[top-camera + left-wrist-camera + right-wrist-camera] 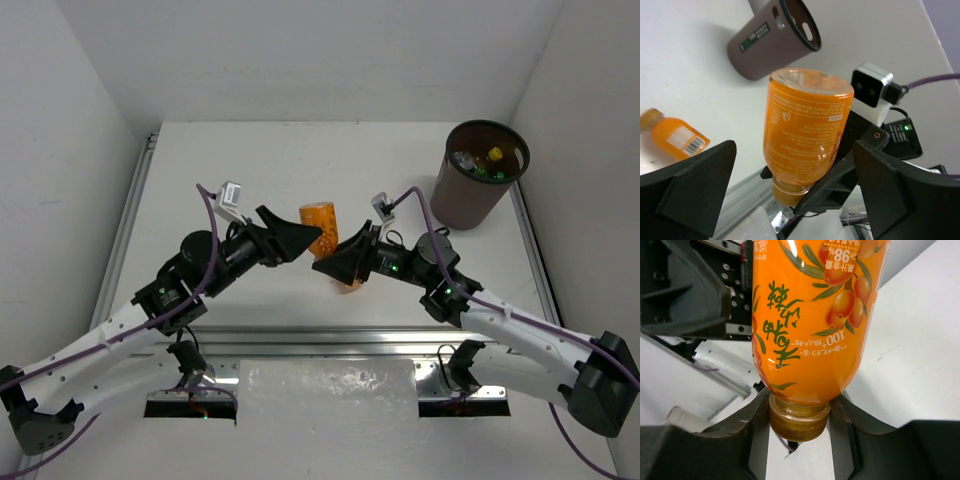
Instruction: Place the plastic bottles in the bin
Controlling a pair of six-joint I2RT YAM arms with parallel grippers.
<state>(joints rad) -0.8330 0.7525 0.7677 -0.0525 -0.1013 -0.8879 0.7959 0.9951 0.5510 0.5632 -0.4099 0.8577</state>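
- right gripper (800, 416): clenched on the neck of an orange bottle (320, 226), just above its cap (800, 426); fingers (860, 436) press on both sides of the neck
- orange bottle is held off the tabletop (250, 160), inverted: cap down, base up, slightly tilted; the label with fruit print and text is readable in the right wrist view
- left gripper (795, 150): released, jaws spread wide; fingers (695, 190) sit either side of the bottle body with a visible gap on each side, no contact
- both grippers meet nose to nose near mid-tabletop, with the bottle between them
- second orange bottle (675, 135) lies on its side on the tabletop, barcode label facing up, apart from the held one
- bin (485, 176) stands upright at the far right corner of the tabletop, well apart from both grippers
- bin already holds several bottles; one yellow cap (495, 154) and something green show, the rest is too small to tell apart
- held bottle is not over the bin
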